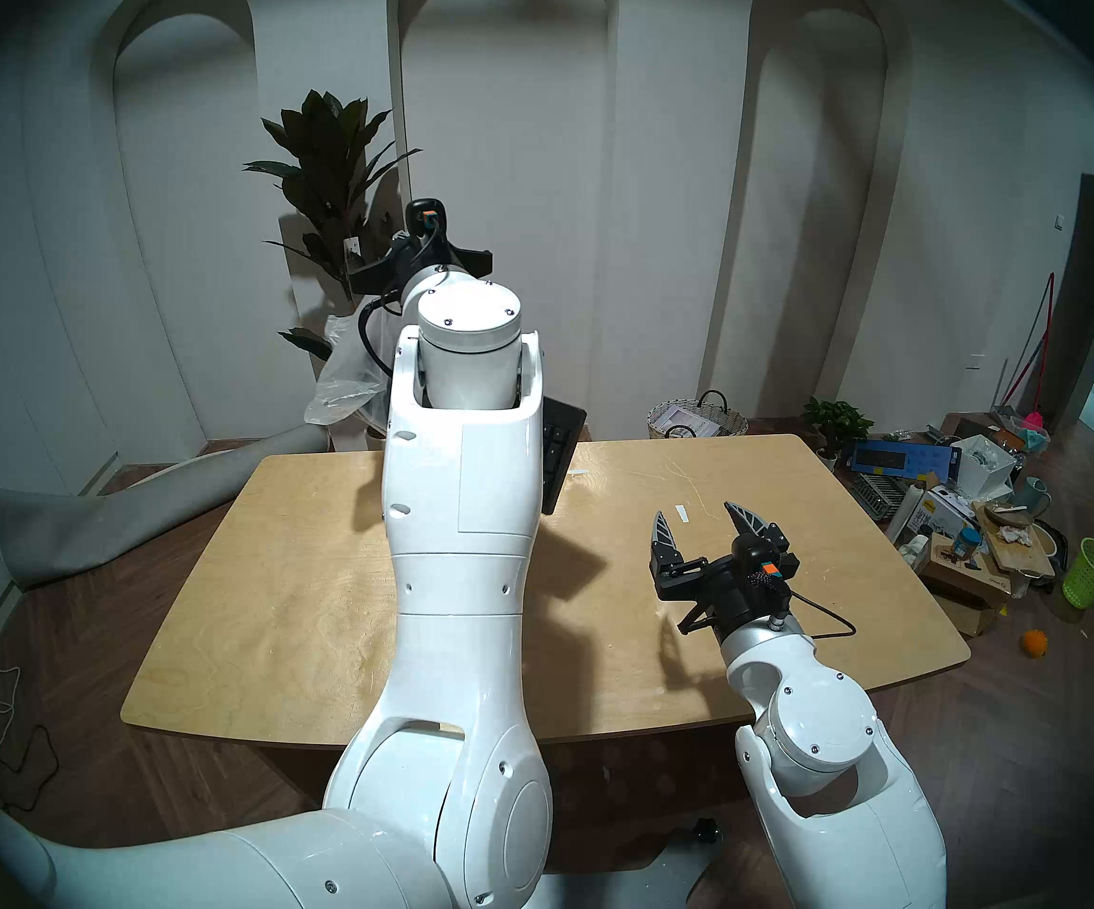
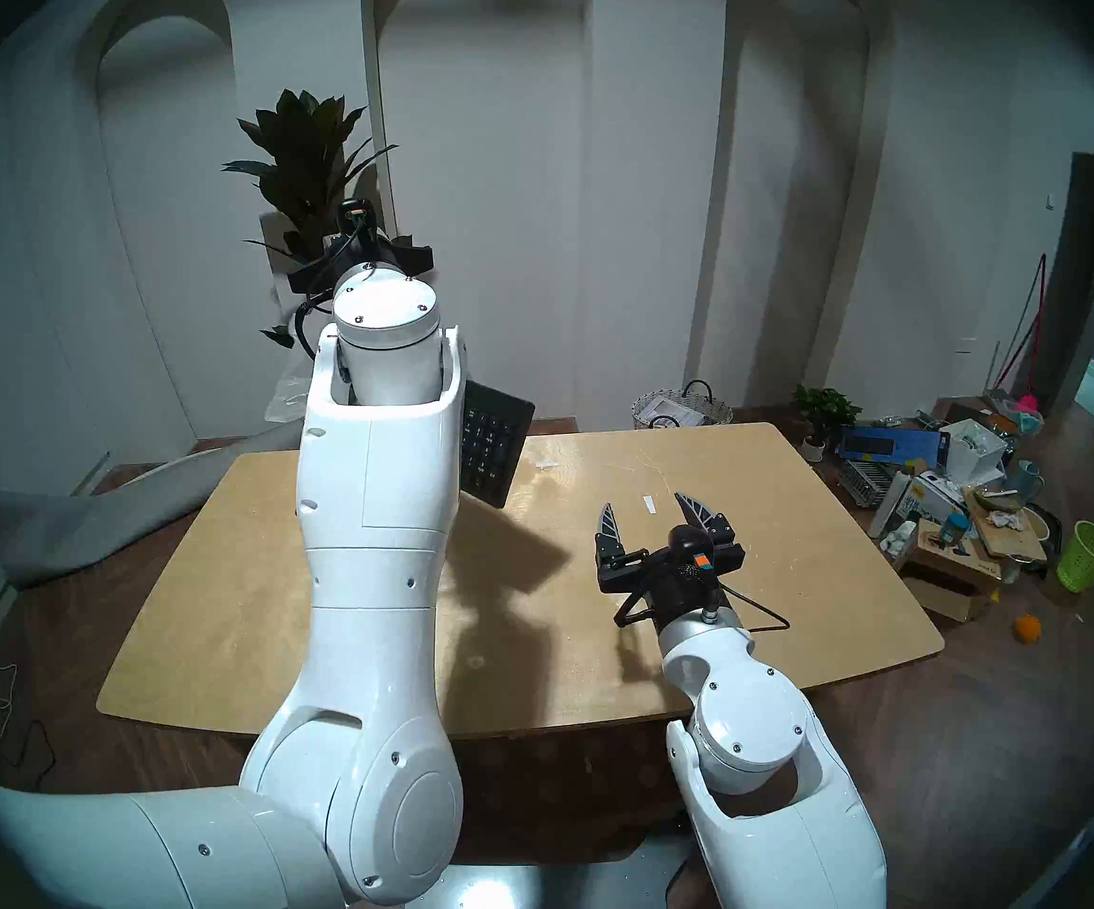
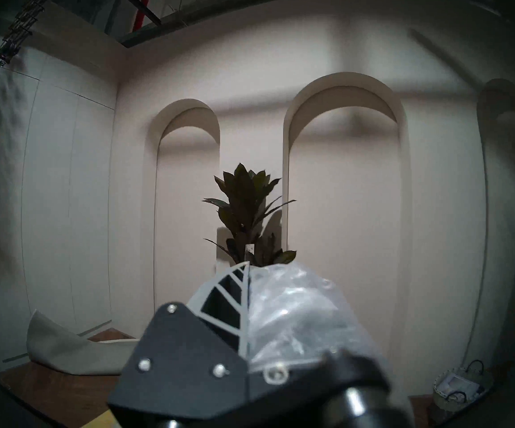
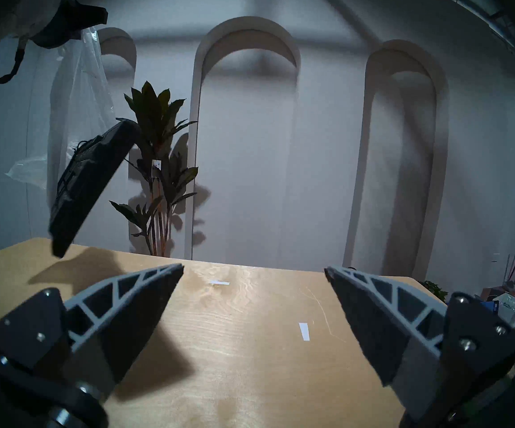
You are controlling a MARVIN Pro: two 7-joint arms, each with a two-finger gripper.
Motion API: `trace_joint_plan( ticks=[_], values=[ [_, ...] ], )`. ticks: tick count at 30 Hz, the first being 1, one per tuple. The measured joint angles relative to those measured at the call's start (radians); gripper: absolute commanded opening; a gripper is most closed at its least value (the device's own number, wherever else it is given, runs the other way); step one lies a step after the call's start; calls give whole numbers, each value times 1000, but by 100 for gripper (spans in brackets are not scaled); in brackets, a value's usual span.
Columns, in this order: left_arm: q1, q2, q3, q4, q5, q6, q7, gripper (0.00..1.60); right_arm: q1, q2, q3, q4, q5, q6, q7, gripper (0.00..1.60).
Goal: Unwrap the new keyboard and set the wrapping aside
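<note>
**Wrapping lifted high, keyboard hanging over the far left of the tabletop**

Our left gripper (image 3: pixel 247 297) is raised well above the tabletop (image 1: pixel 308 599), near its far left corner, with its fingers pressed together on the wrapping (image 3: pixel 296 313); the crinkled clear plastic bunches against the fingers in the left wrist view. From there the wrapping hangs down as a long transparent sheet (image 4: pixel 77 109), with a loose fold (image 1: pixel 341 396) trailing beyond the far edge, in front of the potted plant (image 1: pixel 328 186).

The keyboard (image 2: pixel 490 447) hangs steeply tilted at the lower part of the wrapping, number pad toward us. Its lowest corner (image 4: pixel 60 248) hangs well above the tabletop, casting a shadow on the wood. How much of it is inside the plastic we cannot tell either, since our left arm hides most of it.

Our right gripper (image 1: pixel 705 527) hovers over the right half of the tabletop, fingers spread wide and holding nothing, well apart from the keyboard. Between the fingers lies bare wood with two small white strips (image 4: pixel 304 331). The near and left parts of the tabletop are bare.
</note>
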Motion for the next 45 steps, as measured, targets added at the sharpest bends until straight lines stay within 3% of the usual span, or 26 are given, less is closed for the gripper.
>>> trace_joint_plan(
  ticks=[9,28,39,45],
  values=[
    [42,29,85,-25,-41,10,50,0,6,-1,2,-12,8,-11,10,160],
    [-3,32,75,65,-30,-62,148,0,-61,6,26,-78,51,-28,44,160],
    [-16,34,74,75,-32,-81,165,0,-69,-5,-30,-76,54,-18,50,160],
    [-18,34,74,77,-33,-84,171,0,-34,-24,-97,-17,115,29,70,160]
  ],
)
